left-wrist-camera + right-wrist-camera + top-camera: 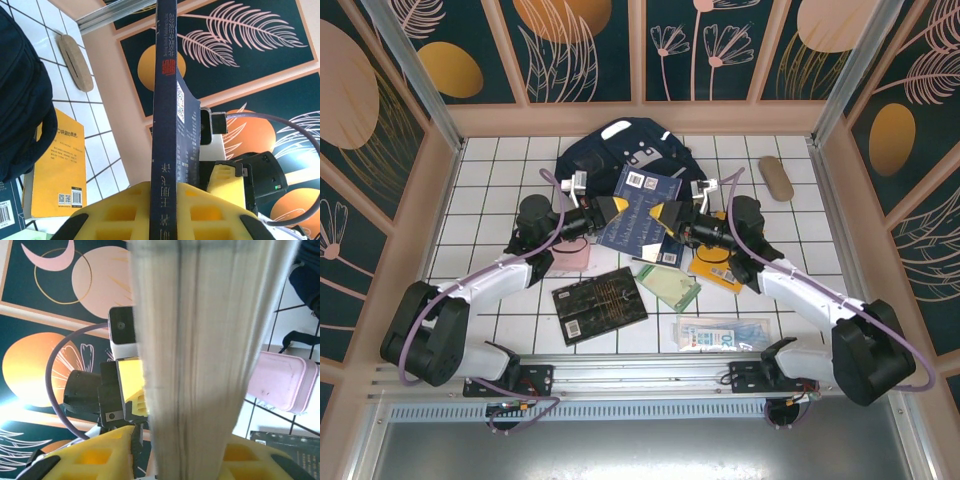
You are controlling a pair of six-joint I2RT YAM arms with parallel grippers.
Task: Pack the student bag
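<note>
Two grippers had one navy book [638,212] between them, left gripper [611,209] clamped on the spine, right gripper [666,213] still closing on the page edge. Spine carried Chinese characters and a red seal [169,65]; cover had a barcode label [640,181]. Just behind, the student bag [605,152] lay on the white tiled table [500,170], leaf-print wall panels [580,40] around.

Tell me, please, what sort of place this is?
Probably a robot test cell: a white tiled table boxed in by aluminium posts and decorated panels, with two arms bolted on.
</note>
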